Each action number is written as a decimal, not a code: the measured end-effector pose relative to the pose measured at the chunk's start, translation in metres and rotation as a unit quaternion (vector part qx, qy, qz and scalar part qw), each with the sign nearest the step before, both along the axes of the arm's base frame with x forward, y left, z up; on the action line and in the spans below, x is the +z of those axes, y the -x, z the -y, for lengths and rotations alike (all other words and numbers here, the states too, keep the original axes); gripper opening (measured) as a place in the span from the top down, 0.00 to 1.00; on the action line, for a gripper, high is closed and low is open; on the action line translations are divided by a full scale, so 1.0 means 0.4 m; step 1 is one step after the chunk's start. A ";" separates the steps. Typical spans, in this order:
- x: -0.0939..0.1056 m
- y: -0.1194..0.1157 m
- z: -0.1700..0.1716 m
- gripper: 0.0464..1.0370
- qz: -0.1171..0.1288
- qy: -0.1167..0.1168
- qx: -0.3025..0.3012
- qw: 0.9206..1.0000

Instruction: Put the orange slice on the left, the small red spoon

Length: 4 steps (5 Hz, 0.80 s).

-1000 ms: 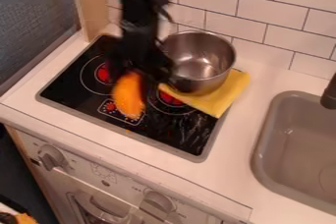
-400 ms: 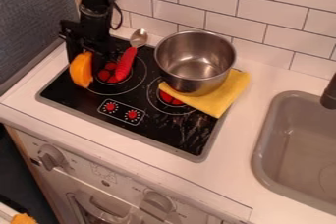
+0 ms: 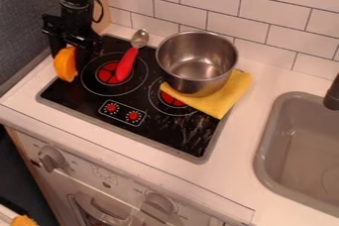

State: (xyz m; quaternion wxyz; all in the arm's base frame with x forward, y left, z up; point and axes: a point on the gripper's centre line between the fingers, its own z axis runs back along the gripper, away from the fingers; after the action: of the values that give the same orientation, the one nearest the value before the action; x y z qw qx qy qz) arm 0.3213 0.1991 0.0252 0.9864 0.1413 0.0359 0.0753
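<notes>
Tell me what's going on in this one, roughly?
The robot's gripper holds the orange slice at the left edge of the stovetop, to the left of the small red spoon, which lies across the left burner. The metal pot sits to the spoon's right, partly on a yellow cloth. The slice has not been let go yet.

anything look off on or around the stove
The yellow cloth lies partly under the metal pot, overlapping the right burner, an odd spot for fabric. Whitish streaks mark the cooktop toward its front right; scratches or glare, I can't tell.
</notes>
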 end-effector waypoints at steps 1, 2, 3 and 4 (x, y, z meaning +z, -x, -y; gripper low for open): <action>-0.005 0.005 0.008 0.35 -0.007 0.001 -0.004 1.000; -0.009 0.010 0.028 0.06 -0.006 0.016 -0.007 1.000; 0.052 -0.001 0.047 0.03 0.026 0.018 -0.018 0.999; 0.122 -0.006 0.080 0.04 0.058 0.023 -0.032 0.998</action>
State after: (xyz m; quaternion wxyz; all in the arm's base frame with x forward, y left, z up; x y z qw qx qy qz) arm 0.3237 0.1672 0.0739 0.9918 0.1150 -0.0239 0.0509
